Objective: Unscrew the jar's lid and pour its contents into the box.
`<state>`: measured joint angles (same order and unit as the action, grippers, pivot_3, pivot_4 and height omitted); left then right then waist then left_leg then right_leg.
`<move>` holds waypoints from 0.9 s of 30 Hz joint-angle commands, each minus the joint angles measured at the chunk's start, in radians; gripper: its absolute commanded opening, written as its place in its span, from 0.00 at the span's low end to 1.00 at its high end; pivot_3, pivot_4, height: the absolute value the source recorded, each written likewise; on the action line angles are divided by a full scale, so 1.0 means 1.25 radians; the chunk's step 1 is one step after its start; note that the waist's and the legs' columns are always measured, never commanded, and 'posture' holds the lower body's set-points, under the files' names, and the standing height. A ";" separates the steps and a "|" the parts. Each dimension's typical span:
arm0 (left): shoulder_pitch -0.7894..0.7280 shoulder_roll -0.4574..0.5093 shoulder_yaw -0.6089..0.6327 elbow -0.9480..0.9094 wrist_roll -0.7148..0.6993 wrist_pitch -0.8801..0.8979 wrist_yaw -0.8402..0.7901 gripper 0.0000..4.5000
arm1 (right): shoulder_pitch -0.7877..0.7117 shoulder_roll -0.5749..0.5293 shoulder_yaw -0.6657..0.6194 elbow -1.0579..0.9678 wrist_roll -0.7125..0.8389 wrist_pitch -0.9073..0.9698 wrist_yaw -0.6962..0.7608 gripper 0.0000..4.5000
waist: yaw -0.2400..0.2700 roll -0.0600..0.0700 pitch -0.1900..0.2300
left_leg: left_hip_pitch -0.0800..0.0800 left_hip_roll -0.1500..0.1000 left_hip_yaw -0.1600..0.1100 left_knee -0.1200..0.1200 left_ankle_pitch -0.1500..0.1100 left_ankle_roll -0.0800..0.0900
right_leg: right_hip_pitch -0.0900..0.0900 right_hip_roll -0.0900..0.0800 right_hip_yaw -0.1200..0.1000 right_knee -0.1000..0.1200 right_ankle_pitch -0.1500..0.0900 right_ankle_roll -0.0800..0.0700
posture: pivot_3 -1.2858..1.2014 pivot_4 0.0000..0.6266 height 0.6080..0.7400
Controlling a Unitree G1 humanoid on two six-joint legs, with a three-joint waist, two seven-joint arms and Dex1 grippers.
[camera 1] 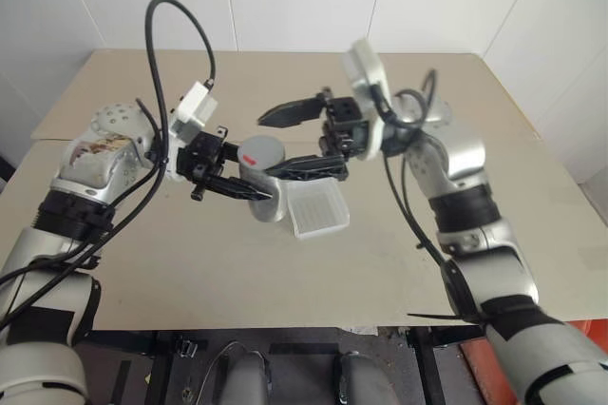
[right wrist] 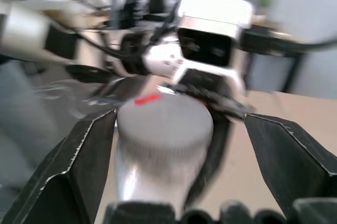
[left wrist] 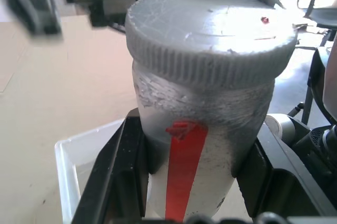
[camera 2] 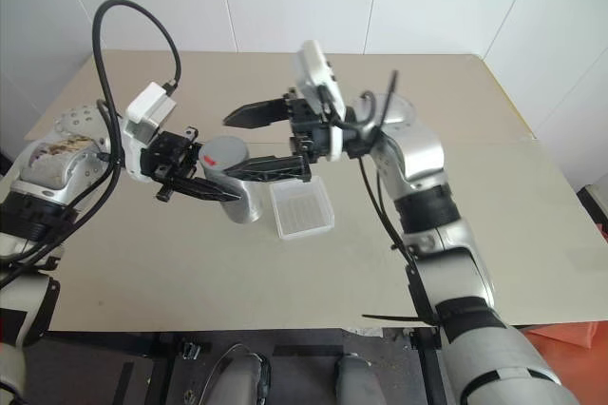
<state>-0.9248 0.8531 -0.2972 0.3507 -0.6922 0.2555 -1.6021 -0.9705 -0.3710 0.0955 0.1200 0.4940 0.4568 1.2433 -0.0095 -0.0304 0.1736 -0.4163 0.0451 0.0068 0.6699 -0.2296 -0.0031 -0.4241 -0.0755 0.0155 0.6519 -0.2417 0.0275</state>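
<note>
Jar (camera 1: pixel 264 188): held up over the table (camera 1: pixel 456 101), just beside the box; a red strip is seen down its cloudy side in the left wrist view.
Lid (left wrist: pixel 210 34): still seated on the jar's mouth, grey, with a ribbed rim and a small red mark on top.
Contents: cannot be made out through the jar's wall.
Box (camera 1: pixel 318 210): laid flat on the table, just right of the jar, below the right gripper; its ribbed bottom is seen bare.
Left gripper (camera 1: pixel 249 190): clamped tight on the jar's body below the lid, one finger pressed against each side.
Right gripper (camera 1: pixel 296 142): spread wide, nothing held; one finger is raised above and behind the lid, the other is stretched level just beside the jar's top, over the box. In the right wrist view the lid is seen between the two fingers, apart from both.
Table: pale beige board, set against a white wall.
</note>
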 commanded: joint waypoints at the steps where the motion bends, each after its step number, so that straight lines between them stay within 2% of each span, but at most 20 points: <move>1: 0.022 -0.009 0.072 0.003 0.035 0.024 0.048 0.42 | 0.047 -0.029 -0.045 -0.187 0.014 0.068 -0.123 0.99 | -0.002 0.000 0.000 | 0.000 0.000 0.000 0.000 0.000 0.000 | 0.000 0.000 0.000 0.001 0.000 0.000 | 0.52 0.24 1.00; 6: 0.048 -0.059 0.126 -0.022 0.070 0.052 0.118 0.42 | 0.041 0.022 -0.010 -0.316 0.002 0.211 -0.330 0.99 | -0.012 0.000 0.000 | 0.001 0.001 0.000 0.000 0.000 0.000 | -0.001 0.001 0.001 0.004 0.000 0.000 | 0.52 0.24 1.00; 12: 0.061 -0.081 0.146 -0.044 0.097 0.065 0.112 0.42 | -0.006 0.087 0.067 -0.301 -0.050 0.245 -0.431 0.99 | -0.010 0.000 0.000 | 0.001 0.000 0.000 0.000 0.000 0.000 | -0.001 0.001 0.001 0.003 0.000 0.000 | 0.52 0.24 1.00; 20: 0.067 -0.086 0.173 -0.065 0.114 0.083 0.100 0.42 | -0.039 0.126 0.120 -0.182 -0.129 0.210 -0.465 0.99 | -0.008 0.000 0.000 | 0.001 0.000 0.000 0.000 0.000 0.000 | -0.001 0.001 0.001 0.003 0.000 0.000 | 0.52 0.24 1.00; 27: 0.075 -0.086 0.187 -0.072 0.124 0.084 0.090 0.42 | -0.030 0.099 0.078 -0.159 -0.119 0.192 -0.462 0.99 | -0.007 0.000 0.000 | 0.001 0.000 0.000 0.000 0.000 0.000 | -0.001 0.001 0.001 0.003 0.000 0.000 | 0.52 0.24 1.00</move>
<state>-0.8276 0.7391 -0.1007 0.3153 -0.5284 0.3718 -1.4624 -1.0008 -0.2136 0.2603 -0.0761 0.3606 0.7211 0.6786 -0.0186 -0.0302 0.1737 -0.4155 0.0457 0.0063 0.6703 -0.2296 -0.0031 -0.4252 -0.0744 0.0161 0.6557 -0.2420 0.0273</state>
